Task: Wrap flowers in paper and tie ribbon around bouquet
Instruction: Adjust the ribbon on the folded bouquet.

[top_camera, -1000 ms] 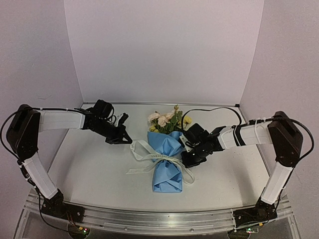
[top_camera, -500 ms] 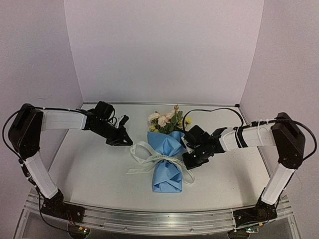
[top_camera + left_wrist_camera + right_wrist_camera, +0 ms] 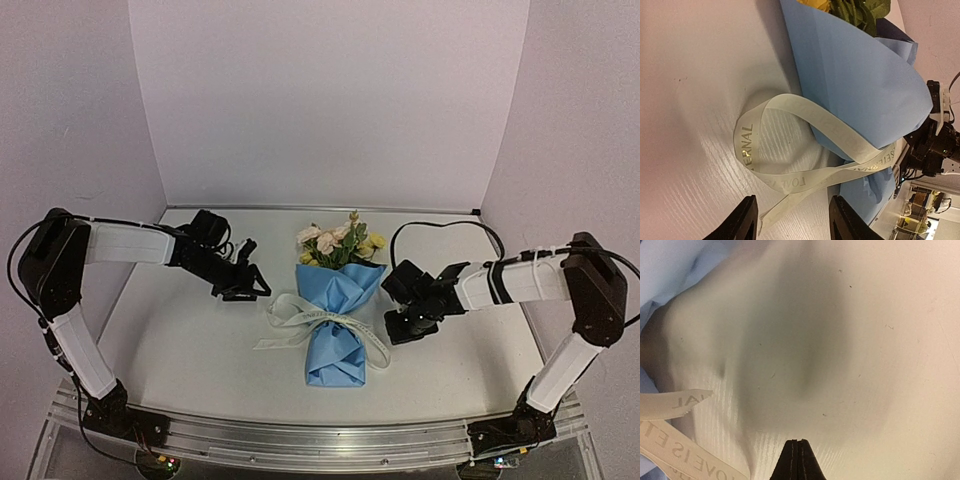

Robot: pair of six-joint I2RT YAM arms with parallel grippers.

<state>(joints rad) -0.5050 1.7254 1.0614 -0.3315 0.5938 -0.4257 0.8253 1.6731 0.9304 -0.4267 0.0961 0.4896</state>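
Both arms are backing off: my right hand [image 3: 408, 326] has slid away from the bouquet [image 3: 335, 335] toward the desk's [image 3: 170, 350] right edge, clenched on nothing. My left hand [image 3: 252, 290] has spread its jaws, letting go of the ribbon [image 3: 300, 318]. I want to withdraw low and straight, clear of that floppy loop. The bouquet lies mid-desk, flowers [image 3: 335, 243] toward the far edge, ribbon across the blue cone's waist. I can't tell how tight it is.
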